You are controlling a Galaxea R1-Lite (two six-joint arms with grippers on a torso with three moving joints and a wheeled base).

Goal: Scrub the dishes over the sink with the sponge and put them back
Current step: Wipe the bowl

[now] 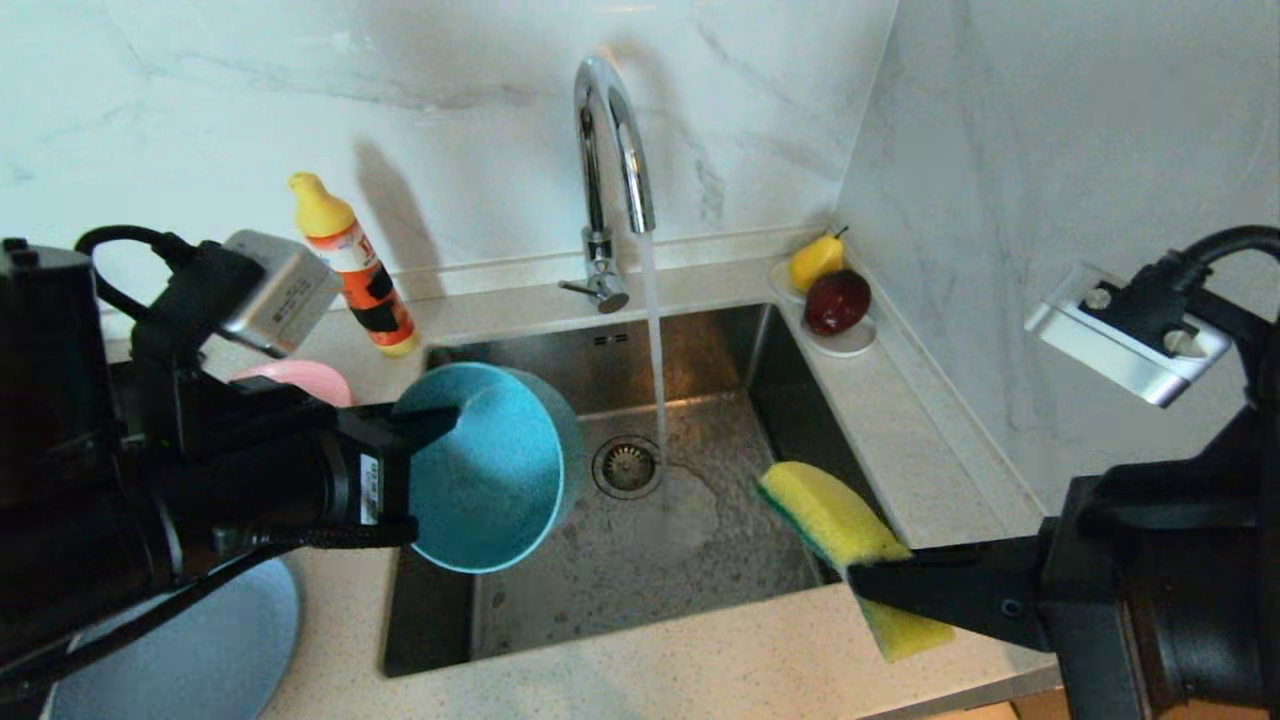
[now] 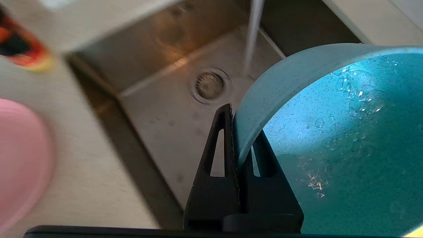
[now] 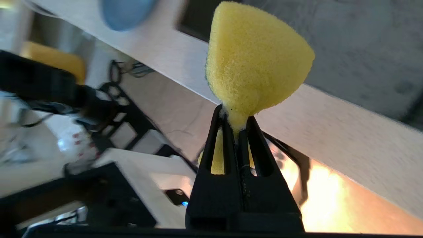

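Note:
Over the left part of the sink (image 1: pixel 700 560) hangs the teal bowl (image 1: pixel 490 470) (image 2: pixel 343 138), tipped on its side with its wet inside facing me. My left gripper (image 1: pixel 440 425) (image 2: pixel 239 132) is shut on its rim. The yellow sponge (image 1: pixel 835 520) (image 3: pixel 254 62), green layer along one edge, is pinched in my shut right gripper (image 1: pixel 870 580) (image 3: pixel 236 127) above the sink's right front corner. Behind my left arm a pink plate (image 1: pixel 300 380) (image 2: pixel 19 158) lies on the counter. A light blue plate (image 1: pixel 200 650) lies at the counter's front left.
Water runs from the chrome tap (image 1: pixel 610 180) down beside the drain strainer (image 1: pixel 628 466). An orange detergent bottle (image 1: pixel 355 265) stands at the back left. A white saucer (image 1: pixel 845 340) with a yellow pear (image 1: pixel 815 260) and a dark red fruit sits at the back right corner.

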